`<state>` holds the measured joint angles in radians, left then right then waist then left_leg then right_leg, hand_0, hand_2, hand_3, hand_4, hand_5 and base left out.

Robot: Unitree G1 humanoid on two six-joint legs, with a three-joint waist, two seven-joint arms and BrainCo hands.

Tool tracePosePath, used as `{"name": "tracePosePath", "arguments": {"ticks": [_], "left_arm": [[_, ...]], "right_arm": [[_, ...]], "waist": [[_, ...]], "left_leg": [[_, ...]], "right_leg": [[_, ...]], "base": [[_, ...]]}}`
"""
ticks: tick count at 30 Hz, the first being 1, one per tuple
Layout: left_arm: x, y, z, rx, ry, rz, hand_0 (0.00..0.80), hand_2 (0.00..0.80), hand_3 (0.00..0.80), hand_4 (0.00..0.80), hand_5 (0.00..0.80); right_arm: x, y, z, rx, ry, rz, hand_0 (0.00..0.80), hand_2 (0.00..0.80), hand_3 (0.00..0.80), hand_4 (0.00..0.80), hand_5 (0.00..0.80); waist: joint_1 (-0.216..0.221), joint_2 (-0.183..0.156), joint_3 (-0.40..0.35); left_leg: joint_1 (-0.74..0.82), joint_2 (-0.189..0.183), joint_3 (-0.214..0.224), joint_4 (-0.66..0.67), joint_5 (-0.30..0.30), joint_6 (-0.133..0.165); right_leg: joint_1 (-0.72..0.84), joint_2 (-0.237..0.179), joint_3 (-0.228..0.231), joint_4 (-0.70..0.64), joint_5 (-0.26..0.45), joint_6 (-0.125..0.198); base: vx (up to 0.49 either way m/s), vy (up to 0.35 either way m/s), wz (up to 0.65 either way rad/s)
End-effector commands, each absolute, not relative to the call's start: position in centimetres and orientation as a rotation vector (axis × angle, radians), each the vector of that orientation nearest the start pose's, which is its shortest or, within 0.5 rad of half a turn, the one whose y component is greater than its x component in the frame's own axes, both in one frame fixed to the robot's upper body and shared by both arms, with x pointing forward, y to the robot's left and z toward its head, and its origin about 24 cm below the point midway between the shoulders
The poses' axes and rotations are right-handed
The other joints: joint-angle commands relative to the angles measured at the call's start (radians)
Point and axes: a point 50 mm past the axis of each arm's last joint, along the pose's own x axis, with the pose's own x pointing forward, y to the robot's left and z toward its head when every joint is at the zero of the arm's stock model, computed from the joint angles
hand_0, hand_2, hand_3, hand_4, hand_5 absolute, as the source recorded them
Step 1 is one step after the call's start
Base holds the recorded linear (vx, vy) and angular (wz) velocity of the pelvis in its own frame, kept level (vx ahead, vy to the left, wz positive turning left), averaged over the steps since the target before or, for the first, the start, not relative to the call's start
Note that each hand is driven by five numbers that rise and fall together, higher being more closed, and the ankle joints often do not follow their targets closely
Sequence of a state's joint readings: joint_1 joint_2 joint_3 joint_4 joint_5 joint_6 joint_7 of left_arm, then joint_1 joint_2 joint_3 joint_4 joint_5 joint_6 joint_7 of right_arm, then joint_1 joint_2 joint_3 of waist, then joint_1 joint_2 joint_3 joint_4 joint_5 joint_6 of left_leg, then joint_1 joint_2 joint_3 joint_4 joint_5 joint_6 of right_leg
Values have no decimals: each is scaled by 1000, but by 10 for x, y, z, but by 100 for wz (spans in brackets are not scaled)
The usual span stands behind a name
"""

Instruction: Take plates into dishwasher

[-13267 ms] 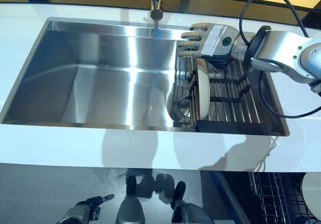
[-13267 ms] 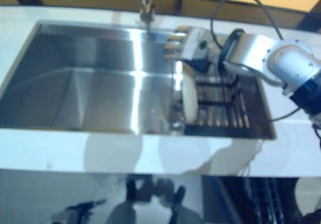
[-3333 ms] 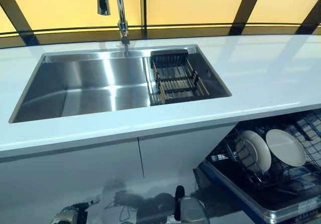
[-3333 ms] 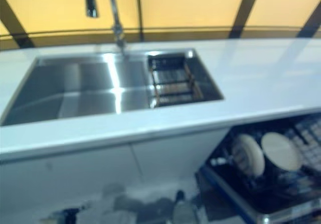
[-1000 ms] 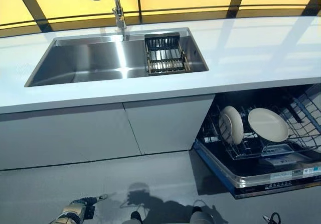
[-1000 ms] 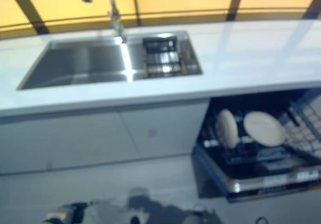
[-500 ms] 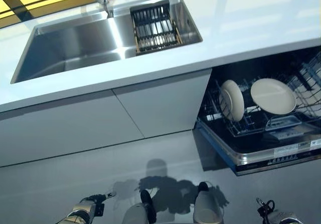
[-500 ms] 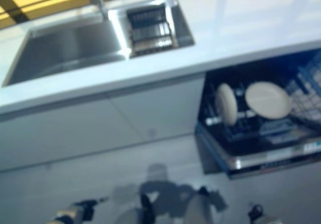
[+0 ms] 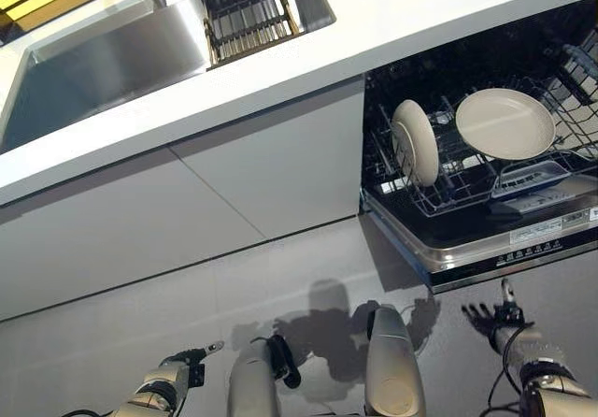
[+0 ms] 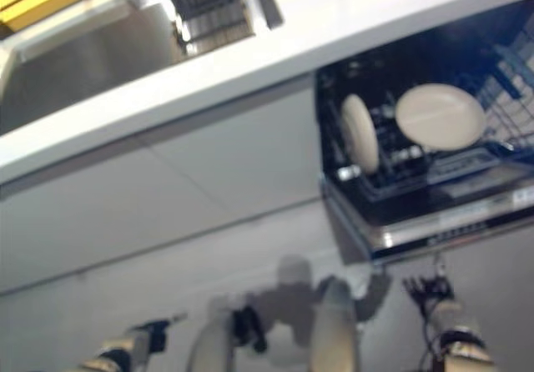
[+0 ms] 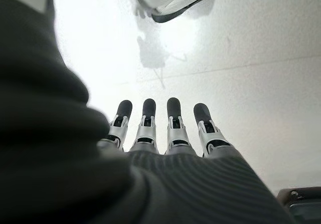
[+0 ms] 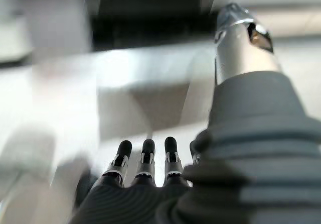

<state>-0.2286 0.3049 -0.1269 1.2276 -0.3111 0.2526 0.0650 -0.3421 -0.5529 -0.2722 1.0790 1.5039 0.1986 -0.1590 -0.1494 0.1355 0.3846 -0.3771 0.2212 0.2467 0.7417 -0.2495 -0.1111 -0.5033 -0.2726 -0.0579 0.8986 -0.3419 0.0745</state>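
Counter (image 9: 392, 24) above, sink rack (image 9: 245, 13) bare. We see two plates (image 9: 415, 142) standing in dishwasher (image 9: 486, 249) rack. Left hand (image 11: 165, 128) low, right hand (image 12: 145, 166) higher, fingers straight, empty. We judge plates stiff, slick, breakable: pinch rim.

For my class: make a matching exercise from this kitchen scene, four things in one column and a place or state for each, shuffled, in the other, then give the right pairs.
Things:
1. upright plate
2. tilted plate
3. drying rack
4. right hand

Places or states:
A. set in the right end of the sink
B. well above the floor, in front of the open dishwasher, fingers straight, holding nothing
C. standing on edge at the left of the dishwasher basket
D. leaning with its broad face showing, further right in the basket

Pairs: 1-C, 2-D, 3-A, 4-B
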Motion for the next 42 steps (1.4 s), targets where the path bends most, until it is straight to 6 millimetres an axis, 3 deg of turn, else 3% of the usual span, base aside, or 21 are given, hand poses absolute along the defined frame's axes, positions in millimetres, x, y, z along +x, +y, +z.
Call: {"name": "tracePosePath", "arguments": {"ticks": [1,6,13,18,23,27,30,36,37,40,42], "left_arm": [[153,262,-136,144,1258,313,0,0,0,0,0],[159,263,-132,185,1258,300,0,0,0,0,0],[158,279,-126,268,1275,291,0,0,0,0,0],[151,283,-127,302,1282,277,0,0,0,0,0],[140,283,-131,334,1297,254,0,0,0,0,0],[131,284,-133,355,1324,234,0,0,0,0,0],[126,283,-135,351,1338,221,0,0,0,0,0],[128,280,-136,294,1323,228,0,0,0,0,0],[129,278,-137,277,1321,225,0,0,0,0,0],[127,273,-140,240,1325,199,0,0,0,0,0],[119,268,-144,210,1362,150,0,0,0,0,0]], "right_arm": [[309,-346,49,1154,100,-514,0,0,0,0,0],[345,-335,109,1010,-14,-299,0,0,0,0,0],[383,-299,215,731,-210,-29,0,0,0,0,0],[387,-285,252,687,-320,42,0,0,0,0,0],[386,-289,259,673,-332,10,0,0,0,0,0],[384,-296,238,623,-248,-59,0,0,0,0,0],[381,-301,199,553,-118,-125,0,0,0,0,0],[355,-302,93,352,240,-211,0,0,0,0,0],[344,-298,67,307,312,-196,0,0,0,0,0],[316,-285,14,221,463,-148,0,0,0,0,0],[285,-277,-25,172,567,-110,0,0,0,0,0]], "waist": [[44,-20,-22],[85,-27,-28],[154,-59,-38],[191,-88,-47],[219,-101,-64],[232,-114,-85],[233,-123,-109],[217,-143,-169],[209,-146,-184],[193,-147,-211],[178,-148,-231]], "left_leg": [[6,-89,35,157,-154,152],[-5,-99,0,189,-163,154],[1,-106,-40,194,-148,144],[23,-110,-54,152,-99,147],[59,-117,-75,126,-99,149],[101,-119,-89,76,-85,146],[152,-124,-90,-26,-40,134],[288,-130,-80,-368,135,82],[319,-129,-76,-446,170,70],[376,-128,-75,-591,240,49],[406,-126,-69,-664,263,43]], "right_leg": [[35,13,-68,0,11,-99],[44,-6,-82,21,10,-95],[88,-15,-109,15,24,-84],[138,-17,-145,-36,64,-84],[193,-11,-165,-66,71,-79],[249,-3,-175,-118,92,-66],[305,17,-173,-224,133,-47],[437,71,-173,-583,268,-8],[467,83,-176,-661,295,-1],[521,104,-181,-786,351,13],[543,113,-184,-845,374,20]], "base": [[-5,-36,10],[-7,-53,8],[15,-87,-6],[-8,-84,16],[85,-49,46],[129,-27,21],[113,-7,24],[58,41,2],[62,80,-11],[56,105,-2],[51,115,10]]}}
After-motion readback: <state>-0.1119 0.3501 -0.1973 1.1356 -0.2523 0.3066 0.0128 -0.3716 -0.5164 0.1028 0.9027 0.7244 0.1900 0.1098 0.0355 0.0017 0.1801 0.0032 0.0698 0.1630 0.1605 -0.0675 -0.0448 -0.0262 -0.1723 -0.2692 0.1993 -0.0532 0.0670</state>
